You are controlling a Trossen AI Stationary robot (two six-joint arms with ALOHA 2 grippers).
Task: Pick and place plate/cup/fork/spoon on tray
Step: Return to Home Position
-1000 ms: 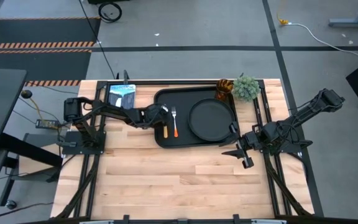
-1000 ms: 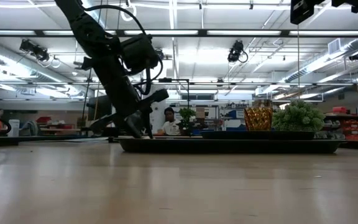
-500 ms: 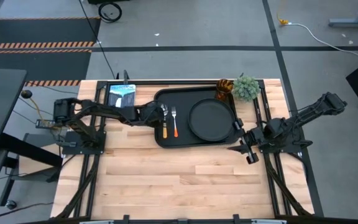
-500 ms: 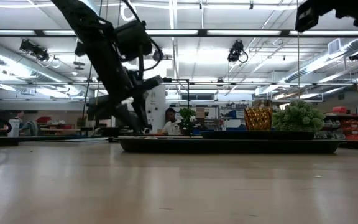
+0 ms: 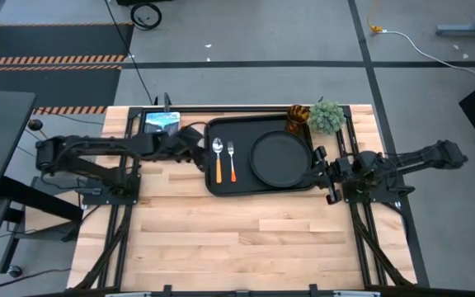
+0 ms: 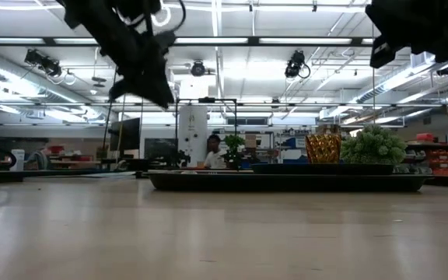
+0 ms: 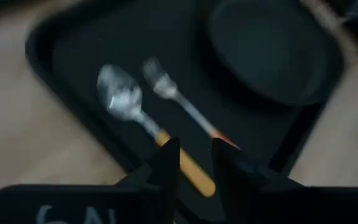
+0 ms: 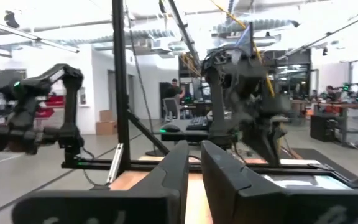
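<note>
The black tray (image 5: 221,186) lies at the table's far middle. On it lie the spoon (image 5: 218,157) and the fork (image 5: 231,161) side by side, handles toward the near edge, with the round black plate (image 5: 280,157) to their right. The amber cup (image 5: 297,118) stands at the tray's far right corner. My left gripper (image 5: 198,150) hovers just left of the tray, open and empty; in the left wrist view (image 7: 196,158) it looks down on the spoon (image 7: 120,99). My right gripper (image 5: 320,169) is shut and empty beside the tray's right edge.
A fuzzy green plant ball (image 5: 326,115) sits right of the cup. A blue-white booklet (image 5: 161,122) lies left of the tray's far corner. Bare wood stretches across the near half of the table (image 5: 237,239).
My left gripper has let go of the spoon, which now lies on the tray beside the fork, and has risen and drawn back toward the table's left edge. My right gripper has moved toward the far edge and turned to point at the tray's right rim.
</note>
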